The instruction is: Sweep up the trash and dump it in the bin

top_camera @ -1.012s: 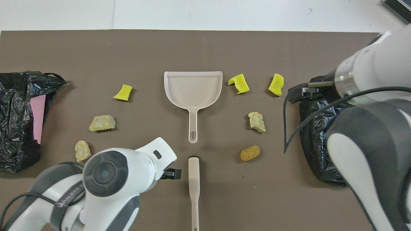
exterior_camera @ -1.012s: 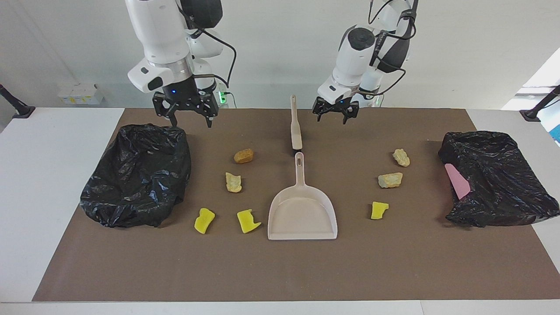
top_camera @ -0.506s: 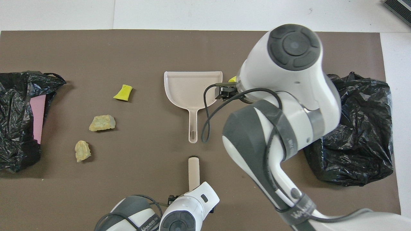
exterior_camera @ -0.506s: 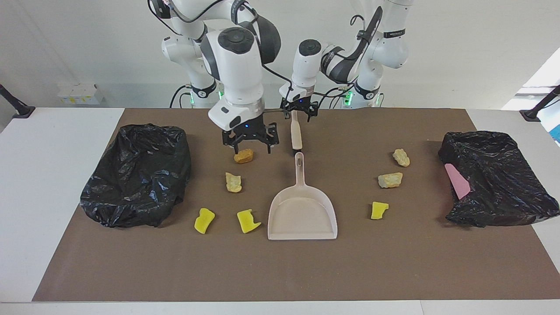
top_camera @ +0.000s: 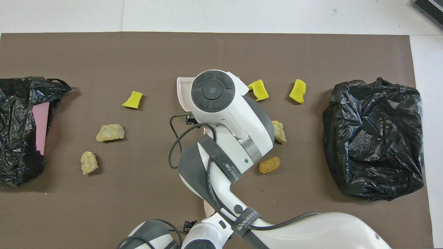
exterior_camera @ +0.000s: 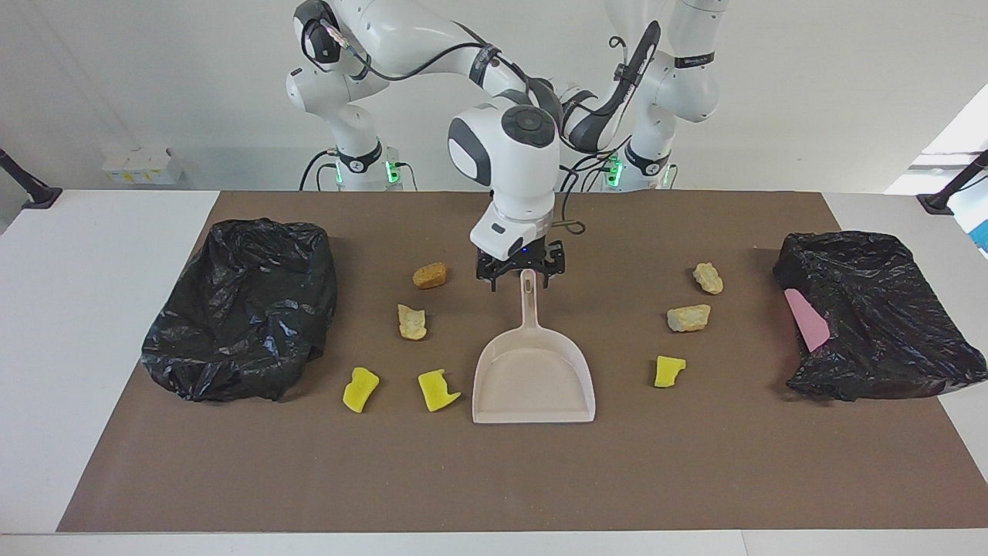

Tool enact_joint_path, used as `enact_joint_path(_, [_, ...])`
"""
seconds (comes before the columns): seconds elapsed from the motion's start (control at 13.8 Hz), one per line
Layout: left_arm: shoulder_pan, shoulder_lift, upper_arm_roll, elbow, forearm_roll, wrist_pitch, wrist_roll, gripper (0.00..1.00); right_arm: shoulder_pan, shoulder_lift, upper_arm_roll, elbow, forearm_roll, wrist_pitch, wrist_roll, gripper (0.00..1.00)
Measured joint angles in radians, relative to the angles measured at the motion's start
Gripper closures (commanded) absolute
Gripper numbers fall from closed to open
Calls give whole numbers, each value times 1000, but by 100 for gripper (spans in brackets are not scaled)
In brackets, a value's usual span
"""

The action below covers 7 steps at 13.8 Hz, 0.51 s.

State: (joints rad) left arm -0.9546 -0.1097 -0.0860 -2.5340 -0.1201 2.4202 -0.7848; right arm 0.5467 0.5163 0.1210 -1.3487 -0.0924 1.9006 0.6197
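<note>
The beige dustpan [exterior_camera: 534, 378] lies mid-table with its handle toward the robots; in the overhead view only its rim [top_camera: 180, 86] shows. My right gripper [exterior_camera: 521, 276] is open, high over the handle's end. Several trash chunks lie on the mat. An orange-brown one [exterior_camera: 430, 275], a tan one [exterior_camera: 411, 321] and two yellow ones [exterior_camera: 360, 388] [exterior_camera: 438, 390] lie toward the right arm's end. Two tan ones [exterior_camera: 708, 278] [exterior_camera: 688, 317] and a yellow one [exterior_camera: 668, 371] lie toward the left arm's end. The brush [top_camera: 207, 207] shows only as a sliver. My left gripper [top_camera: 189, 225] is there, mostly hidden.
A black bag-lined bin [exterior_camera: 243, 309] stands at the right arm's end of the brown mat [exterior_camera: 494, 479]. A second black bag [exterior_camera: 872, 316] holding a flat pink piece [exterior_camera: 806, 320] stands at the left arm's end. The right arm's wrist [top_camera: 221, 103] covers most of the dustpan from above.
My right gripper has swung from beside the black bin at its own end, past the orange-brown chunk, to high above the dustpan handle. My left gripper moved to the brush handle.
</note>
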Motion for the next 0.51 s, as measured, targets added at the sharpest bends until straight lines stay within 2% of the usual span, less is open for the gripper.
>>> enact_joint_path(0.22, [-2,-10,-1,1,0,0,-28,20,10,36,-2,-30,-7,62,12,0])
enact_joint_path(0.51, [-6,-18,-1,1,0,-4,-43,33,5,40,-7,-90,-6,106,12,1])
